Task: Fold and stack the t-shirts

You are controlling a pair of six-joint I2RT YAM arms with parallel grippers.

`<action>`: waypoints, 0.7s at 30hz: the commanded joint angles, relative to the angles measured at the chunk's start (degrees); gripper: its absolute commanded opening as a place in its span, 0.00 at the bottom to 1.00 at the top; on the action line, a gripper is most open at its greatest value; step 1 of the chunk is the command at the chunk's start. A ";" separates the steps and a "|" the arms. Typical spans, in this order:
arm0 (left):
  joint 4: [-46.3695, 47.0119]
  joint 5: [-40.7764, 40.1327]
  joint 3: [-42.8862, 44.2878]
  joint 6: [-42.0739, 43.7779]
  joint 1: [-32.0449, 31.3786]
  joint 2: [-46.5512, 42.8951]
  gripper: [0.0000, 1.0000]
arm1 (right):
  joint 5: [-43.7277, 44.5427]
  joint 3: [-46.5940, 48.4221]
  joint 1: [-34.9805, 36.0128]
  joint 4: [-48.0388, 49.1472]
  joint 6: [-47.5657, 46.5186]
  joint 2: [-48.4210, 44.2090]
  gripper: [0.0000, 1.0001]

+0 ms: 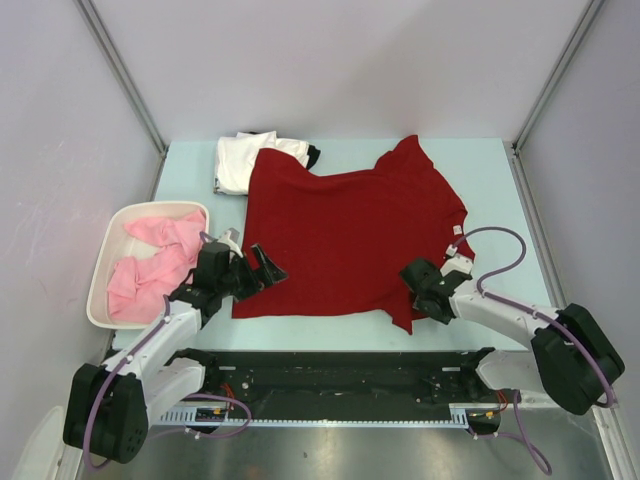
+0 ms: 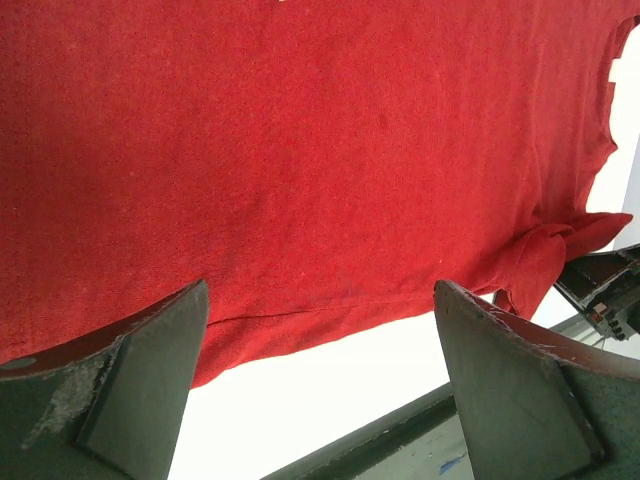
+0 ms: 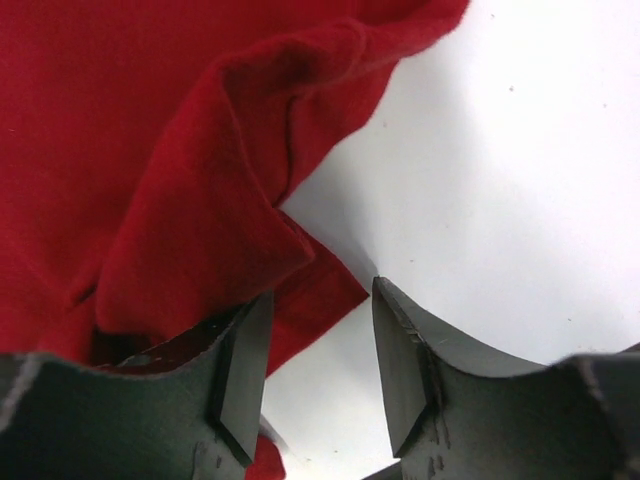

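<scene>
The dark red t-shirt (image 1: 350, 235) is lying flat in the middle of the surface (image 1: 490, 180), hem to the left. Your right fingers (image 3: 240, 370) are standing half open at its bunched near-right corner, not yet pinching cloth; be working one finger under that fold first. Your left fingers (image 2: 140, 390) are gaping wide, empty, over the near-left hem. Be taking both corners evenly.

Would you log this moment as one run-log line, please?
dark red t-shirt: spread on table | left fingers: open, at near-left edge | right fingers: apart, near-right corner between them, unclamped | white t-shirt: far-left, folded
</scene>
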 commanded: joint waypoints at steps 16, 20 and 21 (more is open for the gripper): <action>1.67 2.25 1.04 0.91 -0.29 -0.14 0.98 | -1.30 -0.43 2.40 -8.71 4.22 -8.60 0.00; 2.46 2.42 0.69 0.65 -0.29 -1.10 0.98 | -2.09 -0.43 4.42 -17.67 7.92 -17.05 0.00; 2.46 2.51 0.60 0.47 -0.29 -1.37 0.98 | -2.88 -0.43 5.91 -18.65 10.18 -18.37 0.00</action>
